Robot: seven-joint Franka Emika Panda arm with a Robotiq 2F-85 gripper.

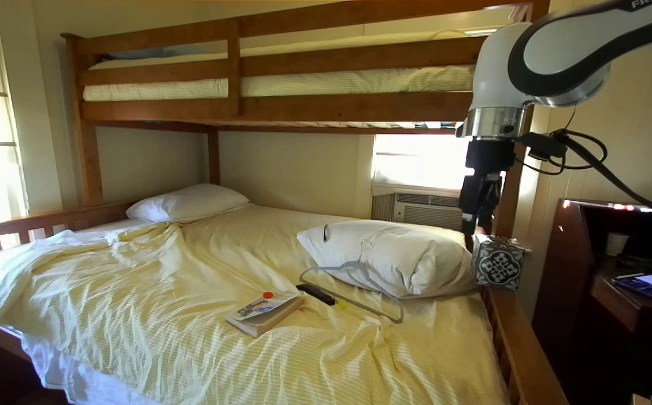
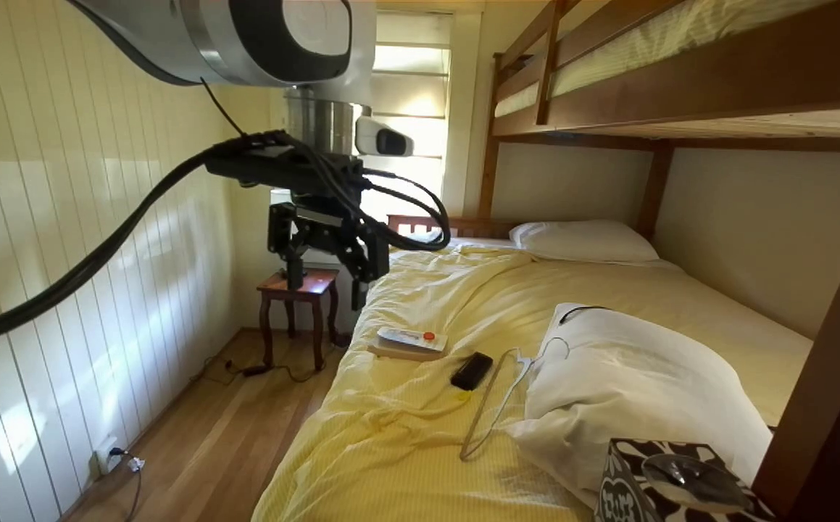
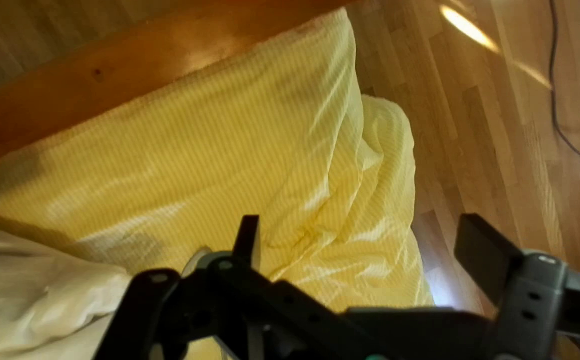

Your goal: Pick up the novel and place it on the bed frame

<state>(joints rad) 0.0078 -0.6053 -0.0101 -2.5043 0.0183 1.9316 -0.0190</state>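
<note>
Pale and colourfully pictured, the novel (image 1: 264,315) lies on yellow bedding (image 1: 179,298) — the pincer (image 2: 327,284) gapes wide, well apart.

Space above the novel (image 1: 265,316) is open; a black object (image 1: 315,293), hanger (image 2: 525,362) and pillow (image 1: 393,256) block one side.

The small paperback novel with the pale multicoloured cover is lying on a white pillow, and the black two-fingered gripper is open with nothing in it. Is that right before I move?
Only the resting place is wrong: the paperback novel lies on the pale yellow striped bedding, as both exterior views show. The black gripper is open with nothing in it, as you said.
</note>
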